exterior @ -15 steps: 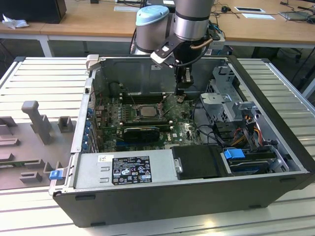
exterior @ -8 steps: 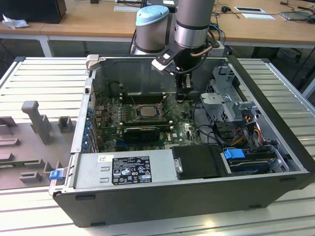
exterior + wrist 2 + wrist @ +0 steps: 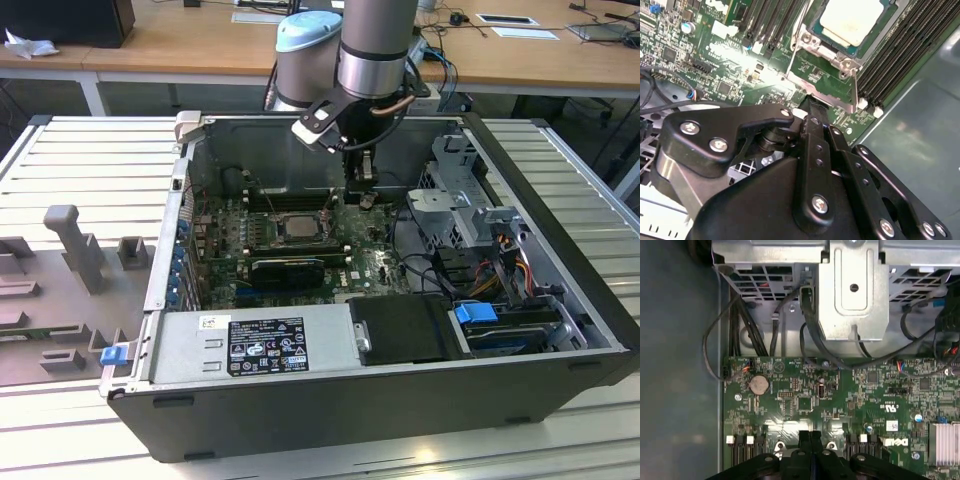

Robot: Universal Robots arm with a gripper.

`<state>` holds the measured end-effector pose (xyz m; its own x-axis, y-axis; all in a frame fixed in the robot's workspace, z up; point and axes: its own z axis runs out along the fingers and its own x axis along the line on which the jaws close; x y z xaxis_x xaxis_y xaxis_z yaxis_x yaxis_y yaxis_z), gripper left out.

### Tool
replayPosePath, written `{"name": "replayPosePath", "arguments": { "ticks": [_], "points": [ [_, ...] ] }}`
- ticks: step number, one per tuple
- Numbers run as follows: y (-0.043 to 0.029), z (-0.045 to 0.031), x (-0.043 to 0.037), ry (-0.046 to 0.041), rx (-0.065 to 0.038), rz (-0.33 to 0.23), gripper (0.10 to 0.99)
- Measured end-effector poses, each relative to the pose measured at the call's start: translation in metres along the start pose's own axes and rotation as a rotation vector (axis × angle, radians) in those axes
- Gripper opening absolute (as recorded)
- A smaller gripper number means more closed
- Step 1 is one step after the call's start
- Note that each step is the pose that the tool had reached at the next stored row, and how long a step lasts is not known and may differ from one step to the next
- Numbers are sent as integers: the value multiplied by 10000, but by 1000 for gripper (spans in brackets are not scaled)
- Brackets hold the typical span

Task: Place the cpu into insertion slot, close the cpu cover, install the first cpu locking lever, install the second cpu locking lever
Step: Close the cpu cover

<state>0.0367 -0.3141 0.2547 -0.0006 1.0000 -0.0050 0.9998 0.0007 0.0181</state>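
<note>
The cpu, a pale silvery square, lies in the insertion slot on the green motherboard inside the open computer case. The dark metal cpu cover stands raised on the gripper's side of the chip. Two thin wire levers run past the socket's corner on the gripper's side. My gripper is shut, its black fingers pressed together with nothing seen between them. It hovers just above the board, a short way to the exterior view's right of the socket.
Long black memory slots flank the socket. A metal drive cage with black cables stands beyond the board's edge. The power supply lines the case's near wall. A grey fixture sits outside on the exterior view's left.
</note>
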Motion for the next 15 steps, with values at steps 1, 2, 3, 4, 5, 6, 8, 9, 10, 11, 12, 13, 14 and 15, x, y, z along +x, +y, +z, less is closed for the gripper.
{"name": "replayPosePath", "arguments": {
  "ticks": [1,2,3,4,5,6,8,9,10,11,12,13,14,15],
  "points": [
    [-12,0,0,0,0,-1,106],
    [-22,0,1,0,0,-1,106],
    [-31,0,1,0,0,-2,106],
    [-39,0,0,0,0,-1,106],
    [-47,0,0,0,-1,-1,106],
    [-54,0,0,0,0,0,106],
    [-82,-1,1,0,0,-1,106],
    [-92,-1,0,0,0,0,106],
    [-103,-1,0,0,0,0,106],
    [-112,-1,1,0,0,-1,106],
    [-125,-1,1,1,0,-1,106],
    [-137,-1,1,1,-1,-1,106],
    [-148,-1,1,1,0,-1,106],
    [-174,0,1,0,0,-1,106]
  ]
}}
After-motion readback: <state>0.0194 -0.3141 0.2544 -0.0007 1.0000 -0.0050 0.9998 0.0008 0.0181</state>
